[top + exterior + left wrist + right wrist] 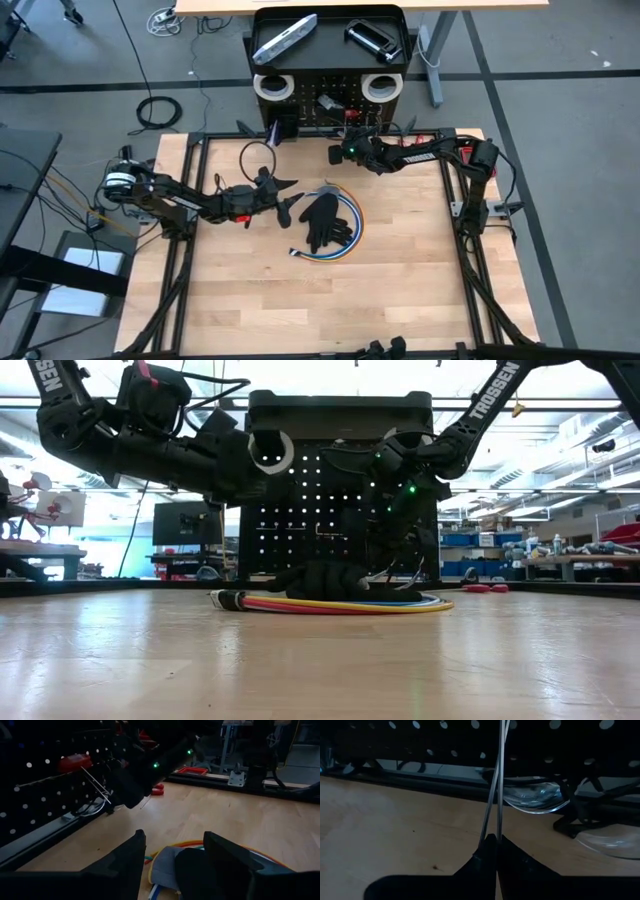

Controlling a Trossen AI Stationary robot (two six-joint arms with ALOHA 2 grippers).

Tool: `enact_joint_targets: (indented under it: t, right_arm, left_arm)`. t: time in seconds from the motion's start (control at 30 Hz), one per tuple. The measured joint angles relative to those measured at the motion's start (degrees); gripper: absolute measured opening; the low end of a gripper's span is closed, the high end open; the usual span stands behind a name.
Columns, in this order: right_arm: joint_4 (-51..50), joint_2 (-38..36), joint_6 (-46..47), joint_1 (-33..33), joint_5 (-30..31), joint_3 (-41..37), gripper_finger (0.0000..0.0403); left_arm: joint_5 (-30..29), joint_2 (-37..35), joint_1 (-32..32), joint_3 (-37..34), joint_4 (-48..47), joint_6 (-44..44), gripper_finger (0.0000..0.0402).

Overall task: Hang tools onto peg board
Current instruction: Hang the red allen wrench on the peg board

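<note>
1. At the table's far edge you see the peg board (330, 100): black, upright, perforated, white tape rolls (273, 86) hung near its top.
2. Your right gripper (496, 838) is clenched on thin silver wire (492, 785) at the board's foot.
3. Your left gripper (172, 851) hangs released over a black glove (325, 220) on coiled coloured cable (330, 603).

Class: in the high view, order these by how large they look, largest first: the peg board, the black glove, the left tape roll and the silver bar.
1. Peg board
2. Black glove
3. Silver bar
4. Left tape roll

The bar is longer than the roll but thinner, so their order is unsure.
</note>
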Motion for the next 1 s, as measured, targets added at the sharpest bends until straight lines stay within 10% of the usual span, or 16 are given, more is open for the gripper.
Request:
enact_joint_targets:
  t: [1.0]
  right_arm:
    - [-4.84, -9.1, -7.09, 2.36, 4.85, -0.09, 0.0143]
  left_arm:
    - [-1.38, 0.0, 0.0, 0.0, -1.42, -0.02, 0.0207]
